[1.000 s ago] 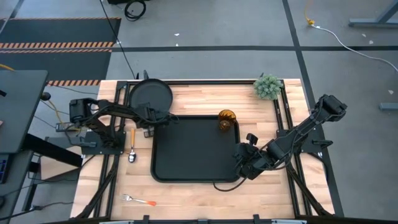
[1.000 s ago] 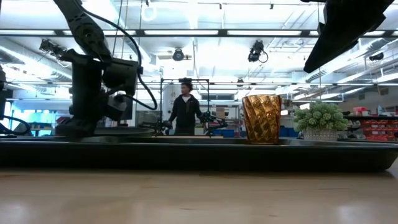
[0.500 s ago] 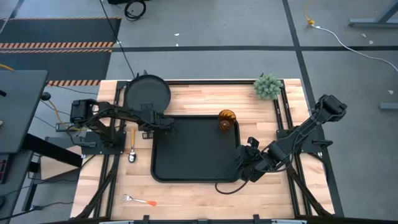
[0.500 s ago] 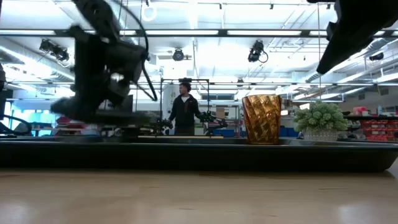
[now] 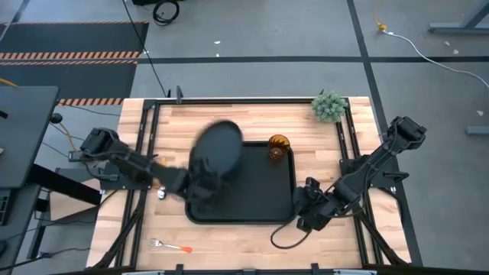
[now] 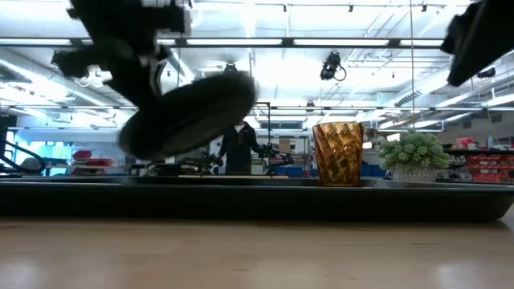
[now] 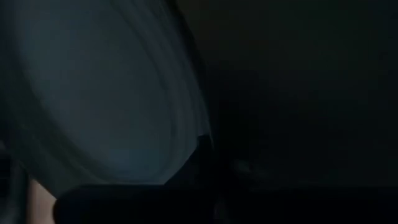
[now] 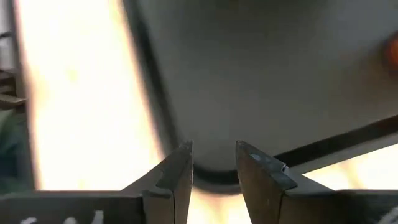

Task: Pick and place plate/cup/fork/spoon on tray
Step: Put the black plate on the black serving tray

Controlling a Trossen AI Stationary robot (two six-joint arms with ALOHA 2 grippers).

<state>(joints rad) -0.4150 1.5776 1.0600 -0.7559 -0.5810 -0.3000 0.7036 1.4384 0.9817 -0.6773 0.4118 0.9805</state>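
**One plate aloft, held by its rim above the tray**

One round black plate [image 5: 218,149] hangs tilted over the left part of the tray [image 5: 267,202], clear of its floor. The left gripper [image 5: 189,183] has its jaws shut on the plate's rim. The plate looks stiff and light, yet an edge grip lets it swing, so a low, level release seems wise. The cup [image 5: 278,147] already stands in the tray's far corner. The spoon [image 5: 162,193] and the fork [image 5: 170,246] lie on the bench. The right gripper [image 5: 306,218] waits at the tray's near right corner, jaws parted and empty.
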